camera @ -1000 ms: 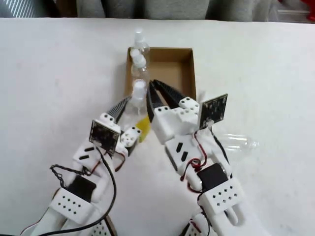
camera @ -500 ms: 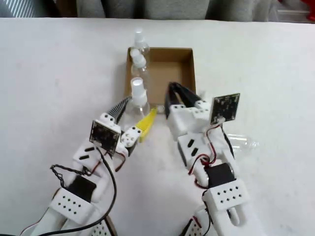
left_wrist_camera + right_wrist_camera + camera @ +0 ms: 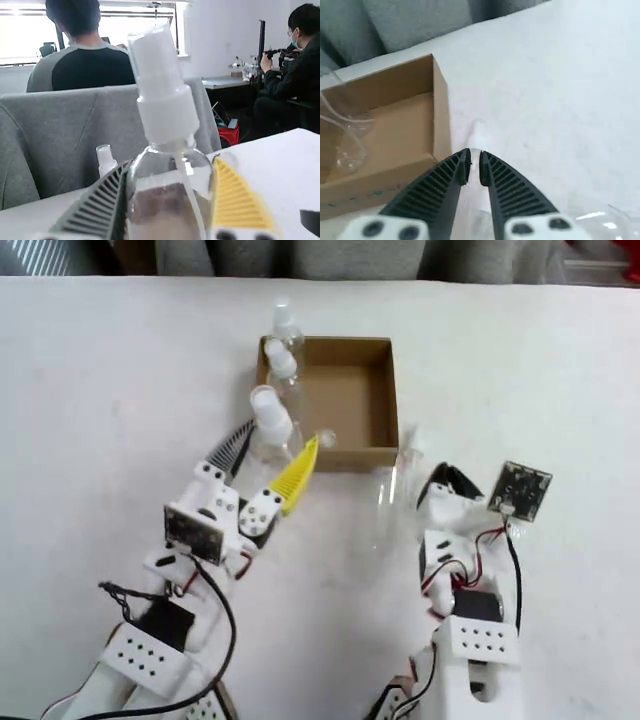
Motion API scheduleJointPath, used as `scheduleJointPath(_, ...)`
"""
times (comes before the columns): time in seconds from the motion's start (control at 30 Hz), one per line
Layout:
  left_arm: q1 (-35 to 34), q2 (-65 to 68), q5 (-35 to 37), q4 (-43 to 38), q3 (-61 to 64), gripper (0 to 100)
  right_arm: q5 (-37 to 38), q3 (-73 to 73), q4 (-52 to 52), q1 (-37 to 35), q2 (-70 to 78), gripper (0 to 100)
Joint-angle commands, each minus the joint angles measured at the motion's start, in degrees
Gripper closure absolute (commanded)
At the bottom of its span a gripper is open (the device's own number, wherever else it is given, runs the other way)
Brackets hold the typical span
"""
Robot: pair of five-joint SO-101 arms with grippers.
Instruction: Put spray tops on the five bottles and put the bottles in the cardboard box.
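My left gripper (image 3: 266,458) is shut on a clear bottle (image 3: 268,436) that carries a white spray top (image 3: 162,95). It holds the bottle upright at the near left corner of the cardboard box (image 3: 345,452). The bottle sits between the black finger (image 3: 97,207) and the yellow finger (image 3: 237,200). Two more topped bottles (image 3: 282,318) (image 3: 281,361) stand along the box's left wall. My right gripper (image 3: 436,483) is right of the box's near corner, its fingers (image 3: 440,182) closed and empty.
The box (image 3: 390,115) is open and brown, with one bottle's clear body (image 3: 342,135) by its near right corner. A clear bottle (image 3: 620,215) lies on the table by the right arm. White table spreads to both sides.
My right gripper has drawn back from the held bottle's top and out of the box, toward the right front, and has closed. My left gripper has shifted the bottle slightly left.
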Motion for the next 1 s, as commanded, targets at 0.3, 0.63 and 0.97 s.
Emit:
scheduleJointPath(0.3, -2.7, 21.5, 0.7, -3.8, -26.8, 92, 0.1, 3.6, 0.0, 5.2, -1.2, 98.1)
scheduleJointPath(0.63, -2.7, 50.3, 0.7, -21.9, -32.0, 92, 0.2, 4.9, -0.1, 5.8, -1.2, 98.1)
scheduleJointPath(0.97, -2.5, 75.1, 0.7, -48.1, -31.8, 92, 0.2, 4.9, -0.1, 5.8, -1.2, 98.1)
